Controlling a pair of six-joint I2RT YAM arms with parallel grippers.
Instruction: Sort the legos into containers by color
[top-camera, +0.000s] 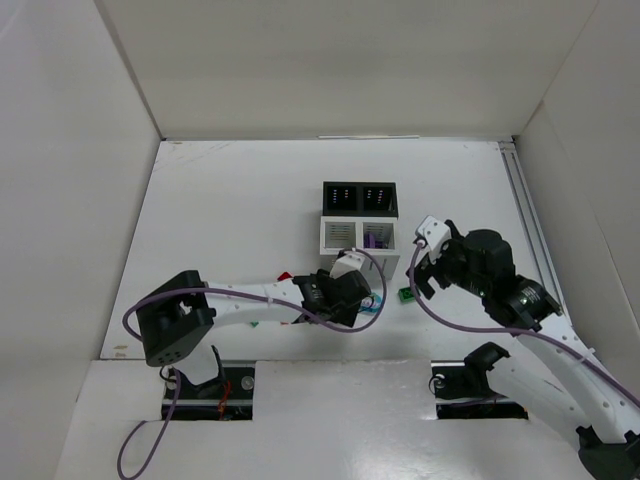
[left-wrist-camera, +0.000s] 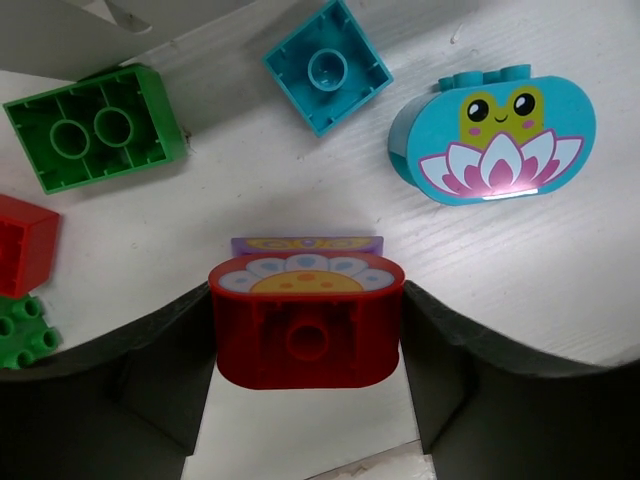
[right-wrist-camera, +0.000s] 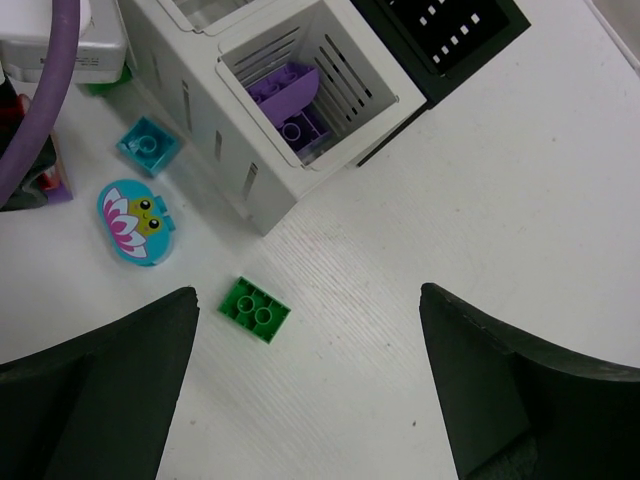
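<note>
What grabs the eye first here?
The red oval brick clamped in the left jaws, a purple piece right behind it. Next, the teal frog oval lying up-right of it. In the right wrist view, purple bricks already sit in a white bin, a green brick loose near its corner.

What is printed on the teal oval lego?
The teal oval lego shows a yellow-green frog face over a pink-and-white lotus flower, clearest in the left wrist view.
</note>
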